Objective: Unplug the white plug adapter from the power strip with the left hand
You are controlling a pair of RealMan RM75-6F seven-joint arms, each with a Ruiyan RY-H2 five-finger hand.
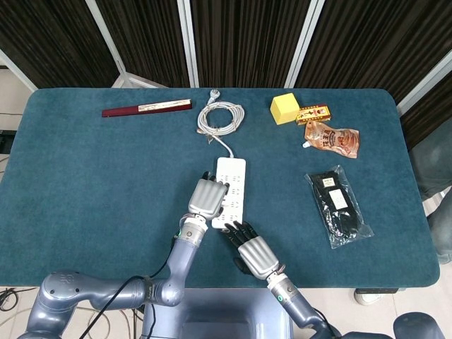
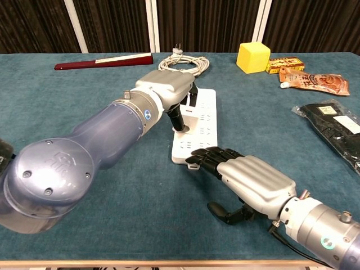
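The white power strip (image 1: pixel 232 185) (image 2: pixel 205 121) lies lengthwise at the table's middle, its cable running to a coil at the back. My left hand (image 1: pixel 207 198) (image 2: pixel 166 90) covers the strip's left side. In the chest view its thumb (image 2: pixel 178 120) and curled fingers close around the white plug adapter (image 2: pixel 188 117), which sits in the strip and is mostly hidden. My right hand (image 1: pixel 254 252) (image 2: pixel 253 177) lies flat with its fingertips (image 2: pixel 198 155) pressing on the strip's near end.
The coiled white cable (image 1: pixel 220 117) lies behind the strip. A dark red strip (image 1: pixel 146 108) is at the back left. A yellow block (image 1: pixel 284 107), a small yellow and red box (image 1: pixel 314 113), a snack pouch (image 1: pixel 333 138) and a black bagged item (image 1: pixel 339 205) lie to the right.
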